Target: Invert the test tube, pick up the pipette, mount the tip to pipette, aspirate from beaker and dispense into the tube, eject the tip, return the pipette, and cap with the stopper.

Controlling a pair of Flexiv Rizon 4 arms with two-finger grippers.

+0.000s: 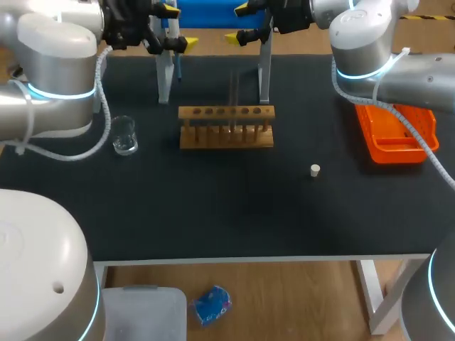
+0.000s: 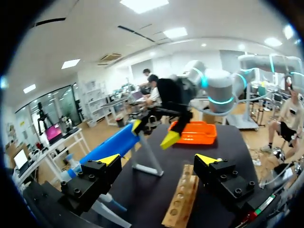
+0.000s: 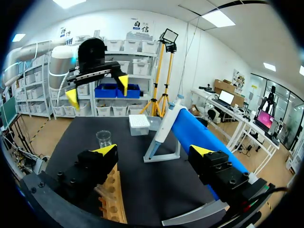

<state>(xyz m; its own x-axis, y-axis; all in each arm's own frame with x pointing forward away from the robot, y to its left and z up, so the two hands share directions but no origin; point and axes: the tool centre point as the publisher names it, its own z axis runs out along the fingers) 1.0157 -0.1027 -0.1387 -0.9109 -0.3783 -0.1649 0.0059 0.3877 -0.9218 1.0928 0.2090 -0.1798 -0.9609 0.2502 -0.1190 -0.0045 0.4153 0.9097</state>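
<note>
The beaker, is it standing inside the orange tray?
No, the beaker stands on the black table, far from the orange tray.

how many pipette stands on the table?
1. Its left leg is behind the rack's left end; its right leg is behind its right end. None looks hidden.
</note>
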